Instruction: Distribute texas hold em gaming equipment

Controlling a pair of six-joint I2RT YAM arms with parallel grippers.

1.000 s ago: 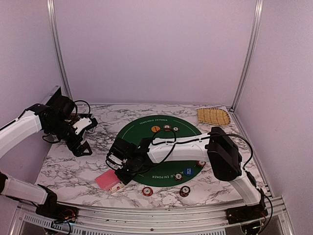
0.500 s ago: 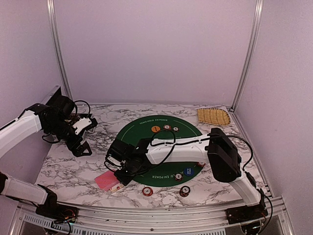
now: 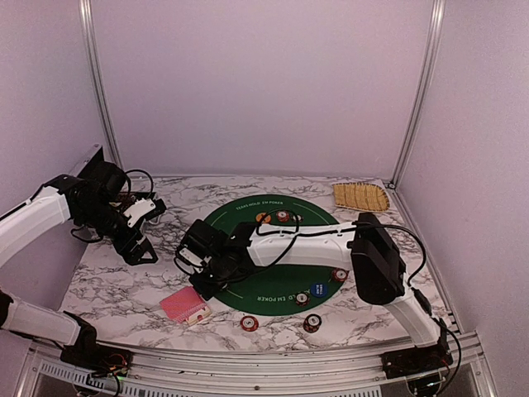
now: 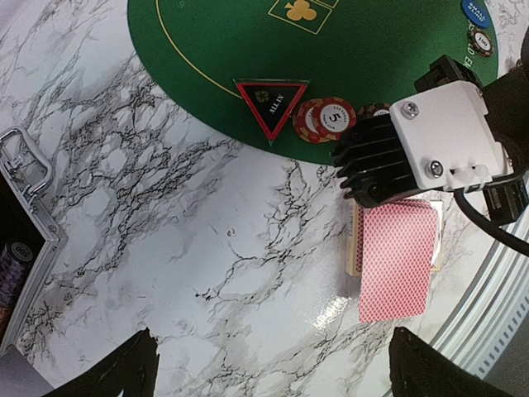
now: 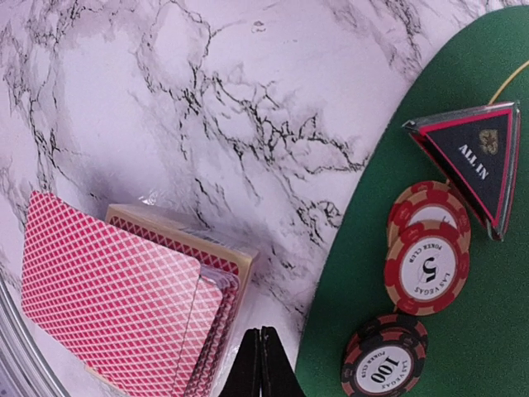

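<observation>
A stack of red-backed playing cards (image 3: 183,304) lies on the marble just off the green mat (image 3: 318,222), its top card slid askew (image 5: 111,306). My right gripper (image 3: 201,277) hovers beside the stack's far right side, its jaws shut (image 5: 260,357) with nothing between them. On the mat edge next to it lie a dark triangular ALL IN button (image 5: 475,161), overlapping red chips (image 5: 427,269) and a dark 100 chip (image 5: 383,360). My left gripper (image 3: 139,245) hangs open (image 4: 273,382) over bare marble to the left, empty; its wrist view shows the cards (image 4: 397,260).
An orange button (image 3: 263,217) and chips (image 3: 283,216) sit at the mat's far side. A blue button (image 3: 317,291) and more chips (image 3: 340,275) lie at its near right. Two chips (image 3: 250,322) lie off the mat. A straw tray (image 3: 360,197) is back right; an open case (image 4: 21,248) is at the left.
My right gripper has drawn back from over the card stack toward the mat's left edge, leaving the cards more exposed. The left arm has hardly moved.
</observation>
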